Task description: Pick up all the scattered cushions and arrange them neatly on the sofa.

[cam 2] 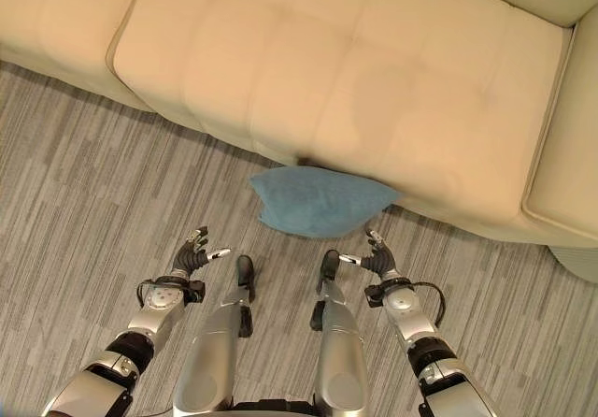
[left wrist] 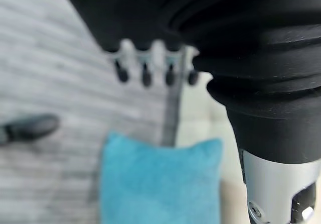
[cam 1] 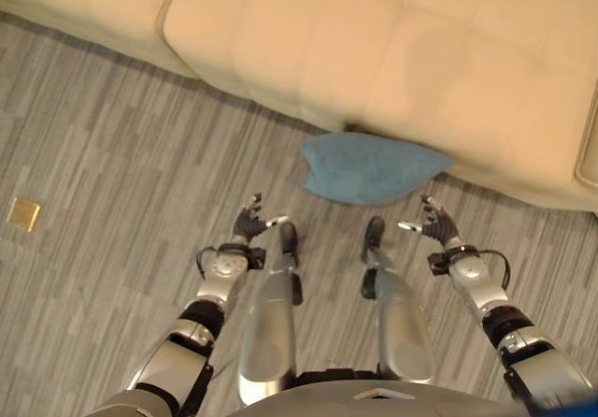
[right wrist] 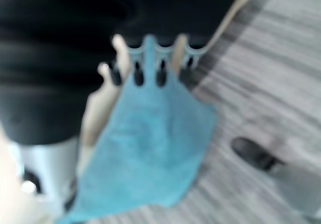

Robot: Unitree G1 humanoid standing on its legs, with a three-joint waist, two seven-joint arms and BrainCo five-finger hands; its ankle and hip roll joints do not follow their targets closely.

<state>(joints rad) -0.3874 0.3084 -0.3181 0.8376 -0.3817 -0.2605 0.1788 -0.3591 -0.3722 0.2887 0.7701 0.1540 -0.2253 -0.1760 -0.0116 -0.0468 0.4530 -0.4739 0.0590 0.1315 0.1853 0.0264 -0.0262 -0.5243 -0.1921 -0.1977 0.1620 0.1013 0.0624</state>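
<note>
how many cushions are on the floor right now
1: a blue cushion lies on the floor against the sofa front, ahead of both hands. Others may lie outside the views.

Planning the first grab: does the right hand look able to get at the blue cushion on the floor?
Probably yes. The blue cushion lies on the floor against the sofa front, and the open right hand hovers beside its near corner with bare floor between.

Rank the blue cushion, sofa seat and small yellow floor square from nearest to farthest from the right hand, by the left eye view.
From the right hand:
1. Blue cushion, on the floor just ahead.
2. Sofa seat, beyond the cushion.
3. Yellow floor square, far left.
</note>
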